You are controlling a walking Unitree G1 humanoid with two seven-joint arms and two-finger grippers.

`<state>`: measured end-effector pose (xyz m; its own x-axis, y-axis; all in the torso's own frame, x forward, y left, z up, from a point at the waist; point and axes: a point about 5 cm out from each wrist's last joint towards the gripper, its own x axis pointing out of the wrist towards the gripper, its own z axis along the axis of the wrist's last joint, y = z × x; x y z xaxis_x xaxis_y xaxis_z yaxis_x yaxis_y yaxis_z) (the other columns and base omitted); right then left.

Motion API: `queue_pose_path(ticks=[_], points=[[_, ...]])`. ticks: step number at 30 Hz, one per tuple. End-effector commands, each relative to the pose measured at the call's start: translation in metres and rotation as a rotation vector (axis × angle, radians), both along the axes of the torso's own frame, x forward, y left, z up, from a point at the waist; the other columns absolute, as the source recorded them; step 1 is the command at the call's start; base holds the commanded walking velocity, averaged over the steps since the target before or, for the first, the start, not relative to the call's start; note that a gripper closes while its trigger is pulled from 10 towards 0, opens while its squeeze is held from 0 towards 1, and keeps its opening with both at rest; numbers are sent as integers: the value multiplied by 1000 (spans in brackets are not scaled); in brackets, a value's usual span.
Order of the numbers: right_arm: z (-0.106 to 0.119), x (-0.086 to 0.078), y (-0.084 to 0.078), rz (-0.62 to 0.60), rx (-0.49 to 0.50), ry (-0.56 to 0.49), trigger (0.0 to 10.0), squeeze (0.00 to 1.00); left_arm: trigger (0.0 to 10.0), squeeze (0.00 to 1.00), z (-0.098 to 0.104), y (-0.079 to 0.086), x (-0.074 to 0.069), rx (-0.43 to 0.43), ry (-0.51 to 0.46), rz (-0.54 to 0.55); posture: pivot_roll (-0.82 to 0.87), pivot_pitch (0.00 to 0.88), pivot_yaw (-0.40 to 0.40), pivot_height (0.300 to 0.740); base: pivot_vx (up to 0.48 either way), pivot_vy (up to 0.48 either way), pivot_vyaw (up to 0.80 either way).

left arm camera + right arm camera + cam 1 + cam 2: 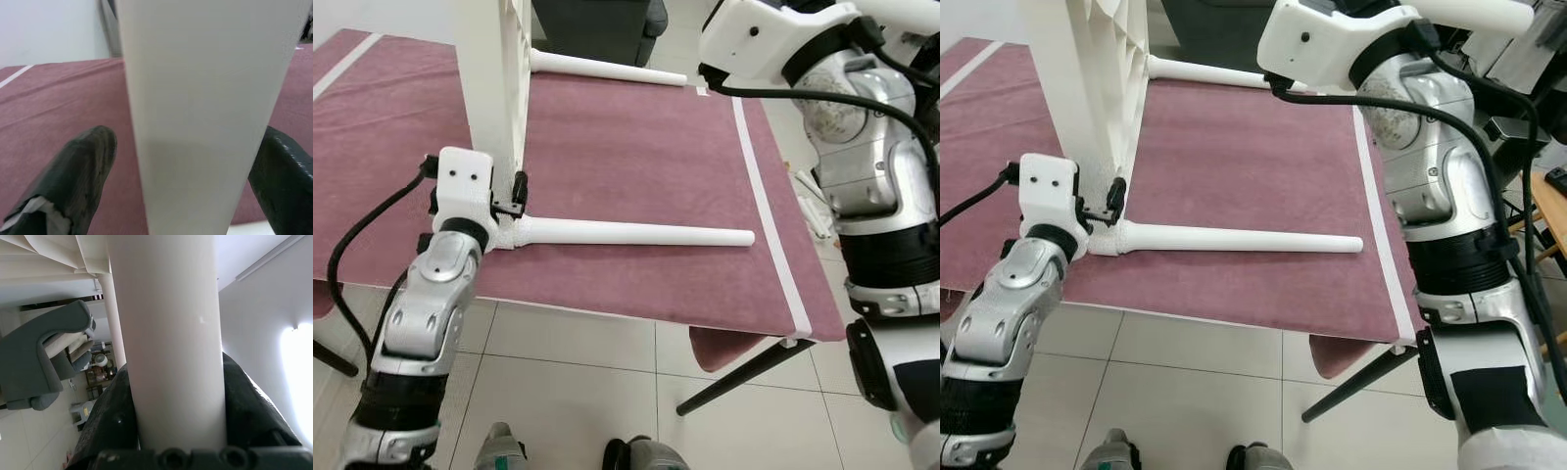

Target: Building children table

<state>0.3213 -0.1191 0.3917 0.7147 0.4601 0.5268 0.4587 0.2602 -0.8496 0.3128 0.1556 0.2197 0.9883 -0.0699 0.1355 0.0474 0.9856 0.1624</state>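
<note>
A white children's table top (494, 78) stands on edge on the maroon-covered work table (636, 147). One white leg (636, 233) juts from its lower corner and lies along the cloth toward my right. A second leg (607, 69) sticks out at the far side. My left gripper (190, 161) is at the lower corner, open, its fingers astride the panel's edge, with a small gap at one finger (78, 181). My right arm (773, 39) reaches up high, and my right gripper (176, 401) is shut on a white table leg (166, 308).
A white tape stripe (769, 225) runs along the cloth near the work table's right edge. A black table leg (744, 377) slants down to the tiled floor. A dark armchair (597, 24) stands behind the table. My feet (499, 450) are close to its near edge.
</note>
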Motion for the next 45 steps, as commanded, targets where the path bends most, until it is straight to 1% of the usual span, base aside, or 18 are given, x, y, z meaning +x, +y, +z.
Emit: queue_pose_path(ticks=[1, 4, 6, 7, 8, 12, 16, 17, 20, 23, 25, 28, 31, 34, 36, 37, 40, 45], points=[[-11, 5, 8, 45, 13, 73, 0, 0, 0, 0, 1, 7, 4, 19, -25, 131, 144, 107, -41, 740, 0, 0, 0], [-11, 5, 8, 45, 14, 73, 0, 0, 0, 0, 1, 9, 4, 31, -29, 140, 143, 109, -39, 740, 0, 0, 0], [-10, 4, 6, 44, 28, 70, 0, 0, 0, 0, 2, 10, 3, 98, -41, 148, 143, 110, -38, 740, 0, 0, 0], [-10, 4, 6, 44, 28, 70, 0, 0, 0, 0, 2, 10, 3, 98, -41, 148, 143, 110, -38, 740, 0, 0, 0], [-9, 4, 5, 42, 48, 57, 0, 0, 0, 0, 1, 11, 2, 142, -34, 154, 145, 111, -38, 740, 0, 0, 0], [-8, 4, 4, 44, 59, 46, 0, 0, 0, 0, 2, 12, 2, 155, -40, 161, 150, 111, -41, 740, 0, 0, 0], [-5, 3, 9, 79, 78, 13, 0, 0, 0, 0, 21, 18, 2, 169, -112, 191, 159, 109, -46, 740, 0, 0, 0], [-5, 3, 9, 79, 78, 13, 0, 0, 0, 0, 21, 18, 2, 169, -112, 191, 159, 109, -46, 740, 0, 0, 0], [1, -1, 15, 127, 112, -33, 0, 0, 0, 0, 44, 28, 4, 204, -195, 237, 160, 107, -51, 740, 0, 0, 0], [3, -2, 16, 140, 125, -47, 0, 0, 0, 0, 52, 33, 4, 225, -220, 257, 161, 107, -51, 740, 0, 0, 0], [7, -4, 19, 168, 150, -64, 0, 0, 0, 0, 67, 45, 5, 258, -264, 298, 163, 107, -52, 740, 0, 0, 0], [8, -6, 21, 187, 159, -78, 0, 0, 0, 0, 74, 52, 4, 271, -285, 323, 166, 106, -53, 740, 0, 0, 0], [12, -12, 27, 241, 169, -112, 0, 0, 0, 0, 90, 68, 1, 312, -330, 382, 167, 106, -54, 740, 0, 0, 0], [12, -15, 30, 268, 175, -119, 0, 0, 0, 0, 95, 75, -3, 351, -348, 408, 166, 106, -58, 740, 0, 0, 0], [12, -15, 30, 268, 175, -119, 0, 0, 0, 0, 95, 75, -3, 351, -348, 408, 166, 106, -58, 740, 0, 0, 0], [12, -17, 33, 290, 181, -122, 0, 0, 0, 0, 99, 80, -5, 390, -355, 419, 166, 108, -60, 740, 0, 0, 0], [14, -21, 36, 320, 185, -133, 0, 0, 0, 0, 102, 86, -8, 416, -354, 411, 167, 109, -59, 740, 0, 0, 0], [15, -30, 43, 397, 178, -152, 0, 0, 0, 0, 98, 91, -7, 406, -321, 376, 170, 112, -60, 740, 0, 0, 0]])
